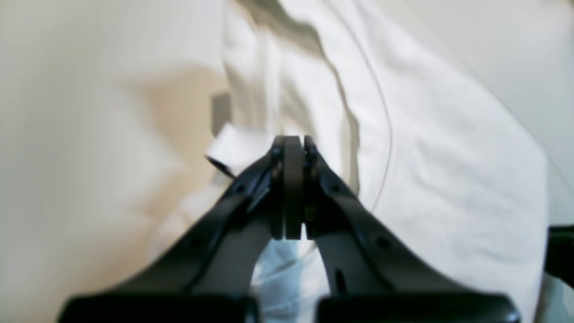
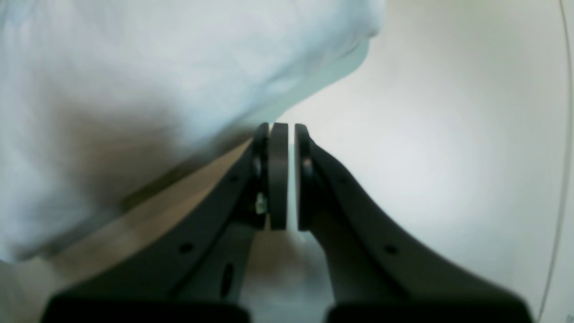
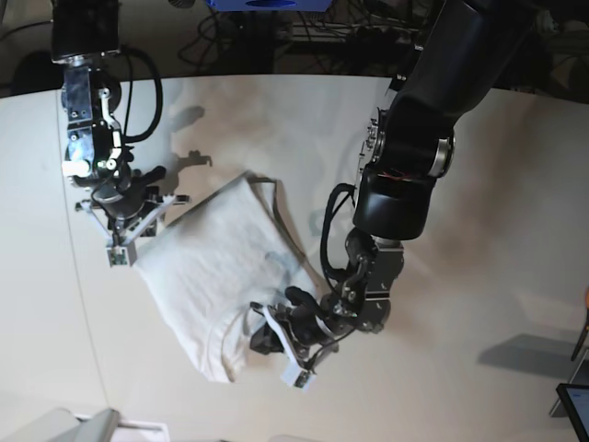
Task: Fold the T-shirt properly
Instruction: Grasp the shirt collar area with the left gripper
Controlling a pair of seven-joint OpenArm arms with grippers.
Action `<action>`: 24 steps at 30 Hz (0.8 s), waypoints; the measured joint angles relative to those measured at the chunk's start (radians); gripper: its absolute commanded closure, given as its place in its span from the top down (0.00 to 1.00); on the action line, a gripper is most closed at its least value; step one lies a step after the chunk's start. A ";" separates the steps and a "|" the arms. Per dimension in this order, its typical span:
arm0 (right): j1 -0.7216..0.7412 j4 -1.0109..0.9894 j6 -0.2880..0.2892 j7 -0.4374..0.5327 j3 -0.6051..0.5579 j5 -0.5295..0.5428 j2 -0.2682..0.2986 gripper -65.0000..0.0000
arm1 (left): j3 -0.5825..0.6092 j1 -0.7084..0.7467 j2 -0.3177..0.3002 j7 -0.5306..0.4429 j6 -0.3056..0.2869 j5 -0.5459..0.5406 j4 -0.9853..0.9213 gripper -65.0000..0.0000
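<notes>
The white T-shirt (image 3: 212,267) lies wrinkled on the pale table, stretched diagonally between my two arms. My right gripper (image 3: 124,250) stands at its upper-left corner. In the right wrist view that gripper (image 2: 287,128) is shut, a sliver of bare table shows between the pads, and the T-shirt (image 2: 157,67) hangs raised above its shadow. My left gripper (image 3: 271,343) sits at the shirt's lower edge. In the left wrist view it (image 1: 293,139) is shut tight amid the cloth, beside a white label (image 1: 231,148), and the T-shirt (image 1: 439,170) spreads beyond it.
The pale table (image 3: 497,276) extends to the right and front of the shirt. A thin dark fold (image 3: 281,221) runs across the shirt's upper right. Cables and equipment (image 3: 276,28) crowd the far edge. A dark object (image 3: 575,405) stands at the right border.
</notes>
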 measured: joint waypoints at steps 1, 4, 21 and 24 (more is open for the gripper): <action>0.004 0.016 0.001 -0.001 0.001 0.000 0.011 0.03 | -0.030 0.004 -0.008 0.021 0.000 -0.001 0.033 0.00; 0.012 0.071 -0.008 -0.027 0.006 -0.014 0.028 0.03 | -0.135 0.049 -0.041 0.119 0.005 -0.003 0.179 0.00; 0.165 0.059 0.000 -0.061 0.000 0.000 -0.030 0.03 | -0.088 0.296 0.064 0.316 0.000 0.004 0.558 0.00; 0.156 0.052 -0.002 -0.069 0.004 0.000 -0.028 0.03 | -0.040 0.301 0.065 0.227 0.001 0.002 0.465 0.00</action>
